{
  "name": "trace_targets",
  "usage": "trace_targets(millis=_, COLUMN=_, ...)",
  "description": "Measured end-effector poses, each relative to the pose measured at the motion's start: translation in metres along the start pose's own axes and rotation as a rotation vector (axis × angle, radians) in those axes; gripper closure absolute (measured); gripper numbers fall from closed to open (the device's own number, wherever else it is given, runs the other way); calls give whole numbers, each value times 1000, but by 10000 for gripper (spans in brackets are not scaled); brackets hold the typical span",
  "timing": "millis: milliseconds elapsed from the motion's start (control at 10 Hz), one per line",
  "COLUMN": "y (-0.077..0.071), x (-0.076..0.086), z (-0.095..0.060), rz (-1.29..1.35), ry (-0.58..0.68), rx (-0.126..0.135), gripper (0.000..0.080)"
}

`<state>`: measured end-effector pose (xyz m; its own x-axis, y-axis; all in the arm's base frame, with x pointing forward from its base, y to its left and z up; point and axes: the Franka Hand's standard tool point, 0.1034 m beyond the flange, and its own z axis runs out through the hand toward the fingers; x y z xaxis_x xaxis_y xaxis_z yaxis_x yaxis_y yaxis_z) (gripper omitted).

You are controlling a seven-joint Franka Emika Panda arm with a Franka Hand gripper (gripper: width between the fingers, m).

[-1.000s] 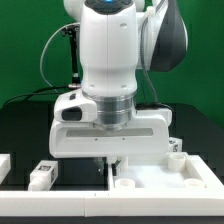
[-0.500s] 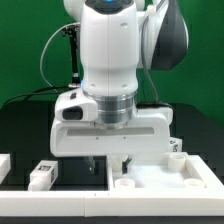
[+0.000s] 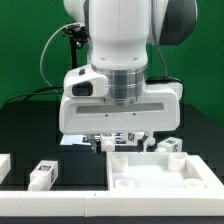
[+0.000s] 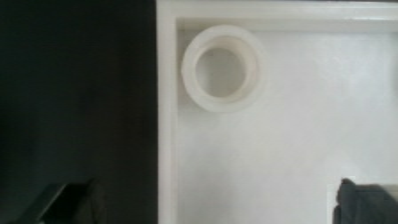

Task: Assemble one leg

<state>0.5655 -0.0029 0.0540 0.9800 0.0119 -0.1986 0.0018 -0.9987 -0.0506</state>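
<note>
Black table [image 3: 20, 130]: leg [image 3: 171, 147] near end effector [image 3: 127, 145]

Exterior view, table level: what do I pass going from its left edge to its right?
From the left: white part cut by the edge → leg → gripper, open → second leg. The rimmed panel spans beneath the last two, so it is left unordered.
</note>
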Motion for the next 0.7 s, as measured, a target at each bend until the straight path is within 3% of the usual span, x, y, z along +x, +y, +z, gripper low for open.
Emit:
trace_targets(millis=100, y=-1, x=-7, z=1, rz=20, ry=-16, rx=3, gripper=151)
trace_targets(millis=300, y=-5, x=-37, z=-2, rz=46, ry=-45, rx=6, gripper=150)
trace_targets(millis=400, y=2, x=-41, z=-2, rz=51, ry=-40, rx=19, gripper=150)
trace_targets(millis=700, y=0, x=-37, z=-2, rz=53, ry=-38, rx=20, gripper=150)
